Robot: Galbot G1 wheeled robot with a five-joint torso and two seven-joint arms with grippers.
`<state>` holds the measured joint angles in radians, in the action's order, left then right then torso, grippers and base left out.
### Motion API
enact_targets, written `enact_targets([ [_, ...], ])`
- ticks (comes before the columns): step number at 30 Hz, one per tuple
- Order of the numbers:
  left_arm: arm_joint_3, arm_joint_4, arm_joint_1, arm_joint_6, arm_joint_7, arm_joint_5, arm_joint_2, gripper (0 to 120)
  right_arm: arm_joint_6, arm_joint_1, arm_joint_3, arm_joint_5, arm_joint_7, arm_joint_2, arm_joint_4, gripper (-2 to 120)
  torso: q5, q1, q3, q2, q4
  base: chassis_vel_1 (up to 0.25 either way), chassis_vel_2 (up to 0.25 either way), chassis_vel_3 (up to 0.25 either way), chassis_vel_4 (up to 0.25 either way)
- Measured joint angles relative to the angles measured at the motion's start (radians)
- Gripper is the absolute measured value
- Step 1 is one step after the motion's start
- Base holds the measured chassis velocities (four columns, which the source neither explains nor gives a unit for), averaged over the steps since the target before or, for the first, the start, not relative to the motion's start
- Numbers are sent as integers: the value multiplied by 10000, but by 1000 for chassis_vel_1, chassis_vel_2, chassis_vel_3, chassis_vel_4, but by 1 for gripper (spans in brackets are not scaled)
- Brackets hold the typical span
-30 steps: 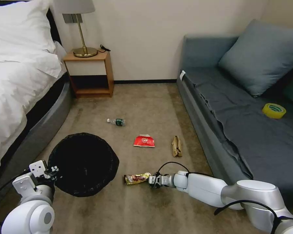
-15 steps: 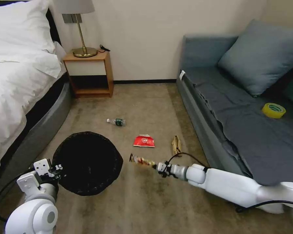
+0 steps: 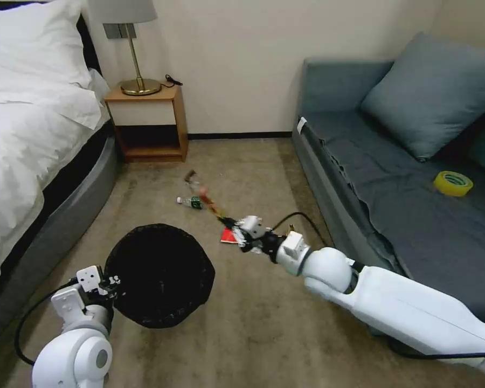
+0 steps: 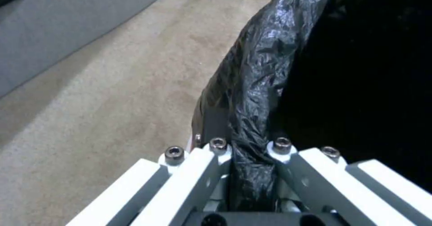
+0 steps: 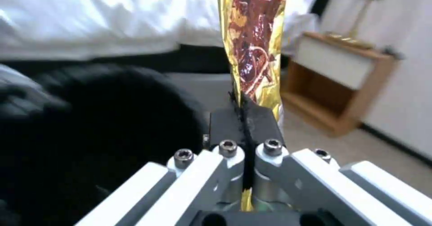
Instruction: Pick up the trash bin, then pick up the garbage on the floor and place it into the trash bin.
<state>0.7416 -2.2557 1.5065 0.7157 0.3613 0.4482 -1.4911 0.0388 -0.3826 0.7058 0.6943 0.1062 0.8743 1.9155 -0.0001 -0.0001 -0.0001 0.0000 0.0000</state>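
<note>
Above the carpet, right gripper (image 5: 243,118) pinches a glossy brown-gold wrapper (image 5: 254,40).

Dim warm indoor light; wrapper (image 3: 202,192) motion-blurred; bin interior black.

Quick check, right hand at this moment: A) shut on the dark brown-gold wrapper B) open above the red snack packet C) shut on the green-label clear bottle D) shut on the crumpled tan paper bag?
A: the right wrist view shows the right hand clamped on the end of the dark brown-gold wrapper, which sticks out beyond its pads.
</note>
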Motion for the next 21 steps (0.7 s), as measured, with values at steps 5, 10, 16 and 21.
enact_targets([
  [5, -5, -4, 7, 8, -8, 3, -6, 3, 167, 167, 1089, 450, 678, 943, -147, 0, -1, 0, 0, 0, 2, 0, 0, 0, 0],
  [10, 44, -99, 23, 14, -19, 12, 3, 3, 192, -42, 1653, 339, 900, 1405, -638, 0, 0, 0, 1, 0, 1, 0, 0, 0, 0],
  [16, 45, -122, 32, 15, -24, 14, -34, 3, 329, -354, 1985, 224, 1113, 1625, -854, 1, 0, 0, 1, 0, 0, 0, 0, 0, 0],
  [21, 32, -123, 11, 15, -25, 13, -59, 3, 379, -427, 2020, 177, 1244, 1645, -871, 19, 0, 1, 0, 0, 0, 0, 0, 0, 0],
])
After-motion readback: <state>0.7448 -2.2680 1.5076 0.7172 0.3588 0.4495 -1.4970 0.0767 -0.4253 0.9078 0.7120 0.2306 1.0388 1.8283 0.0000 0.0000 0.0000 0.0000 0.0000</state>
